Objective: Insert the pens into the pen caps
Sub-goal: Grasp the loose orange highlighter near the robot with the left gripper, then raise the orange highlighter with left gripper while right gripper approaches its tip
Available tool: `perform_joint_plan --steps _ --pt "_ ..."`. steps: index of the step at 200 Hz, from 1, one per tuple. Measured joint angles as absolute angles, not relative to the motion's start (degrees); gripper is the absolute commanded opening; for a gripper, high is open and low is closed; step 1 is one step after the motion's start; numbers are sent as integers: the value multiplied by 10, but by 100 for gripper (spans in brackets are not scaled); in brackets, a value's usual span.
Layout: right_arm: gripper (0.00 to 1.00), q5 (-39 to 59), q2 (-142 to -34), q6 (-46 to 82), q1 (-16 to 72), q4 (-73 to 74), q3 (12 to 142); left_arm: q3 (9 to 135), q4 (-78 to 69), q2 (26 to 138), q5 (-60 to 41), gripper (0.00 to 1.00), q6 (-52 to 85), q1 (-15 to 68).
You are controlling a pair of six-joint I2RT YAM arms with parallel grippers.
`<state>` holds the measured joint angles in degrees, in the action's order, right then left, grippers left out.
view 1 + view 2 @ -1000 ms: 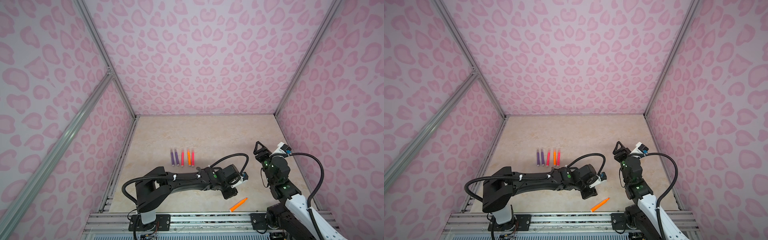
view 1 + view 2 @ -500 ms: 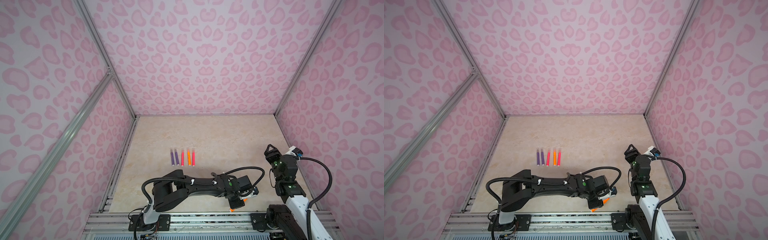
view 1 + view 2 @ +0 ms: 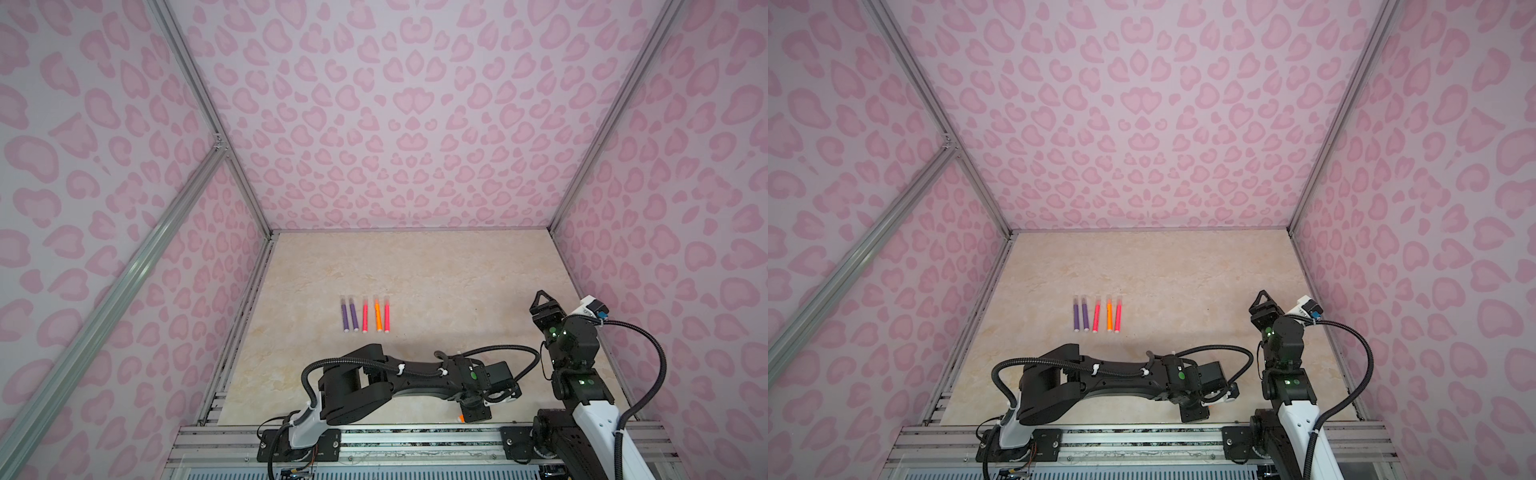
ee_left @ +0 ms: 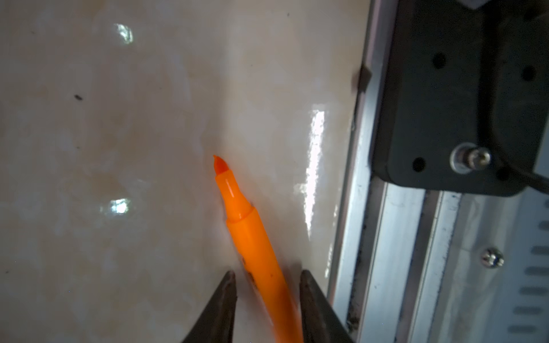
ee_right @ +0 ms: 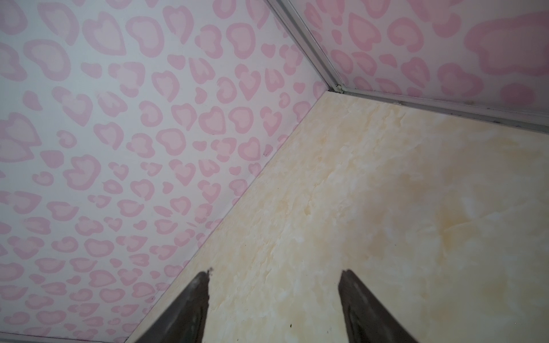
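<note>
The left tool (image 4: 267,271) has dropped to the worktop's (image 3: 436,282) front edge, astride the loose orange pen (image 4: 252,237) (clenched or not, I cannot tell). The right tool (image 5: 275,271) gapes, holding nothing. Five capped pens (image 3: 365,314) lie mid-worktop: two purple, two pink, one orange. Beige marbled surface; pink heart-print walls (image 3: 395,124).

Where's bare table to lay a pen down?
Free: the far strip between the row of pens and the back wall; the stretch between that row and the right gripper. Crowded: the near edge, where the left arm lies along the front rail.
</note>
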<state>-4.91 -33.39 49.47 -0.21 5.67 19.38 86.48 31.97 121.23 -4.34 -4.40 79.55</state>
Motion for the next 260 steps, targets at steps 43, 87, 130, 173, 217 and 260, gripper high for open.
perform_joint_plan --steps 43,87,130,173,217,260 --pt "70 -49 -321 499 -2 52 192 872 315 1220 -30 31 -46 796" --pt "70 -49 -312 499 -2 47 190 872 316 1220 -21 18 -48 796" --pt "70 -50 -303 500 -2 45 189 872 316 1220 -21 9 -48 796" --pt "70 -49 -305 503 -2 47 187 850 297 1205 -34 3 -47 783" --pt "71 -35 -301 503 -1 55 176 736 253 1079 -55 3 3 673" --pt "76 -29 -330 491 48 82 185 568 110 855 -46 3 101 544"
